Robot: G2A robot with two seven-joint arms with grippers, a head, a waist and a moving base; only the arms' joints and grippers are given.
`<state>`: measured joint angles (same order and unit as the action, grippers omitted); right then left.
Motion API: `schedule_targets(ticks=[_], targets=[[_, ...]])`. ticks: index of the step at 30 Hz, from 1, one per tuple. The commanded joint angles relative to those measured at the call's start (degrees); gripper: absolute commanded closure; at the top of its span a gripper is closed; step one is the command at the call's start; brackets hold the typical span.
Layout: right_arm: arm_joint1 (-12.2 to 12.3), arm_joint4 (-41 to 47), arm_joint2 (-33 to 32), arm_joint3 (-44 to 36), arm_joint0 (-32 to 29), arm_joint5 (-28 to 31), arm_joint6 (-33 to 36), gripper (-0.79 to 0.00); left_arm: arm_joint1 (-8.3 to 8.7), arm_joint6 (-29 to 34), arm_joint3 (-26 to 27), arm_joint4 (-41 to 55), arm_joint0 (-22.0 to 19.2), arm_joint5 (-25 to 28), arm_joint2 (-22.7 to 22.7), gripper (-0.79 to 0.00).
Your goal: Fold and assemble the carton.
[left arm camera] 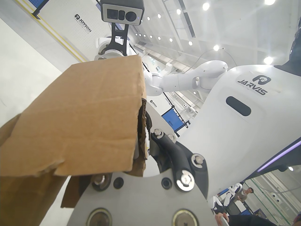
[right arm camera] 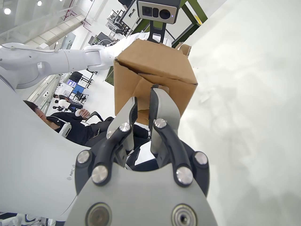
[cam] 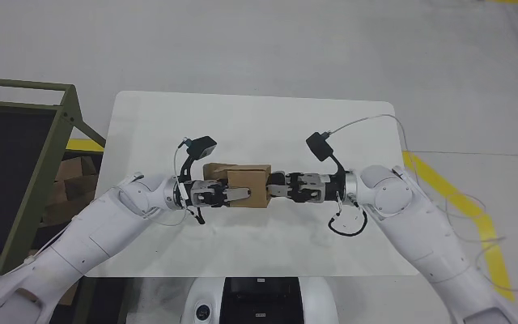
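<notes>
A brown cardboard carton (cam: 247, 185) hangs well above the middle of the white table (cam: 243, 121), held by my left gripper alone. My left gripper (cam: 231, 195) is shut on the carton's left end. In the left wrist view a creased panel (left arm camera: 82, 118) with a torn edge covers most of that gripper, and one black finger (left arm camera: 164, 147) shows beside it. My right gripper (cam: 273, 188) meets the carton's right end. In the right wrist view its fingers (right arm camera: 143, 95) stand almost together, up against the end flaps of the carton (right arm camera: 155, 66).
A green metal rack (cam: 48, 130) stands off the table's left edge, with loose cardboard pieces (cam: 77, 182) under it. Yellow floor tape (cam: 453, 202) runs past the right side. Bare tabletop lies in front of and behind the carton.
</notes>
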<state>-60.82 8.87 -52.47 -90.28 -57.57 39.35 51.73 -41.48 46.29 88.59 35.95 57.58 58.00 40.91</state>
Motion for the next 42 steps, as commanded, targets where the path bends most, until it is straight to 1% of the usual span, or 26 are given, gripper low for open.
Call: schedule_targets(ticks=[1, 18, 25, 30, 37, 40, 42], targets=[[-0.23, -0.05, 0.62, 0.24, 0.59, -0.16, 0.02, -0.092, -0.01, 0.00, -0.04, 0.04, -0.05, 0.00, -0.08, 0.000], [-1.47, -0.02, 3.37, 2.14, 3.07, 0.04, 0.14, -0.080, -0.16, 0.00, -0.17, 0.35, -0.45, 0.00, -0.41, 0.000], [-1.57, 0.06, 3.13, 2.37, 3.14, 0.66, 0.07, -0.092, -0.20, 0.00, -0.47, 0.35, -0.55, 0.00, -0.47, 0.000], [-1.11, 0.09, 1.25, 2.33, 2.02, 1.45, -0.45, -0.102, -0.17, 0.00, -0.75, 0.43, -0.63, 0.00, -0.39, 0.000], [0.25, 0.35, -3.15, 0.82, -1.48, 2.15, -0.23, -0.111, -0.04, 0.00, -0.75, 0.73, -0.46, 0.00, -0.12, 0.000], [0.86, 0.13, -5.58, -0.19, -3.31, 3.10, -1.06, -0.102, -0.01, 0.00, -1.00, 0.65, -0.37, 0.00, 0.01, 0.000], [1.27, -0.59, -7.38, -1.17, -4.72, 4.80, -2.09, -0.080, 0.01, 0.03, -1.30, 0.41, -0.39, -0.03, 0.16, 0.000]])
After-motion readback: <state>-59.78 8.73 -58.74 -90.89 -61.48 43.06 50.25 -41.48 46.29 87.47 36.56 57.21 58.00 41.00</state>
